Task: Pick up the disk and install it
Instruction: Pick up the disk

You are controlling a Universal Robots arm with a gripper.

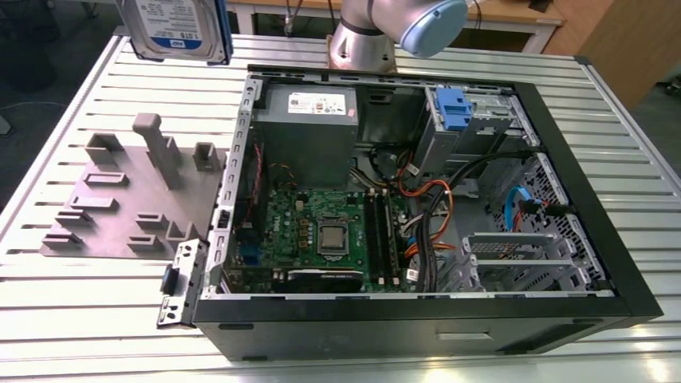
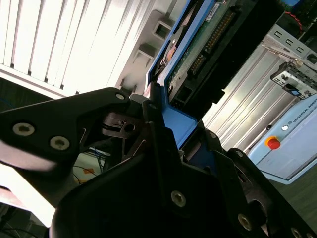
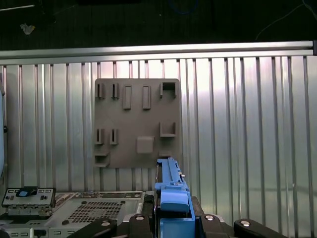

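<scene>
Silver under a white-and-blue label in the exterior view: holds the disk lifted clear of the bench, high toward the exterior view's left, above and beyond the grey slotted holder. Leaves that holder's slots bare. Hangs well apart from the open computer case, with another blue-tabbed drive seated in its cage at the case's far corner.

Second wrist view: clamps the blue carrier frame between the black jaws, closed tight on the handle end, with the green circuit board of the underside running away from the grip.

First wrist view: looks down past the blue handle, pinched in the jaws, onto the holder lying flat on the slatted bench, with a perforated metal panel just beside the grip.

By judgement: done with the pick-up, not yet with the install; carried in the air, outside the case and entered into no bay.
</scene>
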